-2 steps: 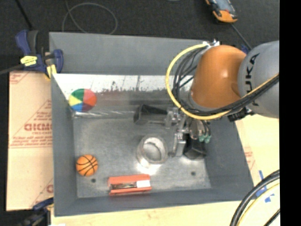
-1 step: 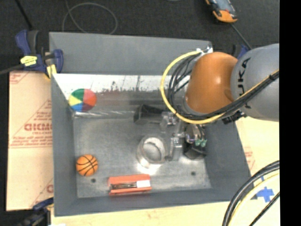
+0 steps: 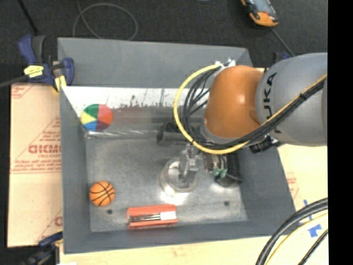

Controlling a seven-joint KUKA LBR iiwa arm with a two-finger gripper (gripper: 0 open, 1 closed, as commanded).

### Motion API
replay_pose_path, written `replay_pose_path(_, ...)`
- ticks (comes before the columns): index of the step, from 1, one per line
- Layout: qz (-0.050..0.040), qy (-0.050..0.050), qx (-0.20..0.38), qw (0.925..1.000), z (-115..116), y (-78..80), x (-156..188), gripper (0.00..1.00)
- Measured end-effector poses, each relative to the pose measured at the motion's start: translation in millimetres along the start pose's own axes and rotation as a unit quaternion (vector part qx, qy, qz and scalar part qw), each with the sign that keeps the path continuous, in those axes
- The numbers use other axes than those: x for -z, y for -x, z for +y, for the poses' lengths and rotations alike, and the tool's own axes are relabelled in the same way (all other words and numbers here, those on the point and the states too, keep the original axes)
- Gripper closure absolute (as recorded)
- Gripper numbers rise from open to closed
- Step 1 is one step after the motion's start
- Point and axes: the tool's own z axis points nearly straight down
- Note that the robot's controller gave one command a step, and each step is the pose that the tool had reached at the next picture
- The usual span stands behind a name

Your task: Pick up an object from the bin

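Approach step, seemingly: low over clear cup (image 3: 175,183) in bin (image 3: 127,159); open or closed, cannot tell; next, firm closing.

Bin (image 3: 74,164) viewed from above: a ball (image 3: 96,117) lies in the far left corner, a smaller ball (image 3: 102,194) at the near left, a flat pack (image 3: 151,216) to its right along the front wall, and a cup (image 3: 175,182) at centre, beneath the gripper (image 3: 190,162).
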Motion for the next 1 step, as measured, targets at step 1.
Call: replay_pose_path(1,0.0000,0.000,0.000,1.0000,0.0,0.0,0.0,1.00)
